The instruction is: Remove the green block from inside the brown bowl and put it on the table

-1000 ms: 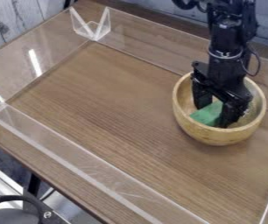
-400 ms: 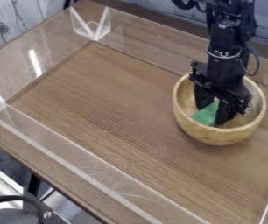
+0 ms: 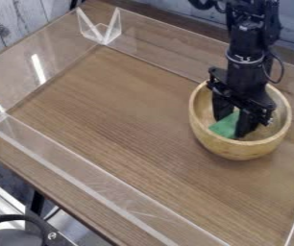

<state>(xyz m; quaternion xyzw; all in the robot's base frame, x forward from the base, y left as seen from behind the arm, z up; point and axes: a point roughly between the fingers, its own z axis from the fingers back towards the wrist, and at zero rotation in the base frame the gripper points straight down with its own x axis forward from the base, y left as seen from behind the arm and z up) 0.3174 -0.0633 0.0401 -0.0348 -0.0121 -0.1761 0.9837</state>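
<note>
One big bowl (image 3: pixel 239 147) sits on the brown table (image 3: pixel 105 115), over on the right side of the picture. I can't read any words or names on anything. The bowl is round and light tan, and it has a thick rim. The green block (image 3: pixel 224 126) is inside it. I can see part of the block, bright green, near the left side of the bowl, and the rest is behind the black gripper (image 3: pixel 243 125). The gripper points down into the bowl from above. Its two fingers are down by the block, one on each side as far as I can see, and they are not spread very wide. It looks like they have hold of the block, but dark parts cover the spot where they would touch, so I can't be sure how tight they are. The bowl stands upright, with its open top facing up. The table has lines in its wood, and low clear walls (image 3: pixel 79 171) run along its edge. A small clear piece with white edges (image 3: pixel 100 27) is near the top, well apart from the bowl. Something round and black (image 3: pixel 19 231) is down in the bottom left corner.
</note>
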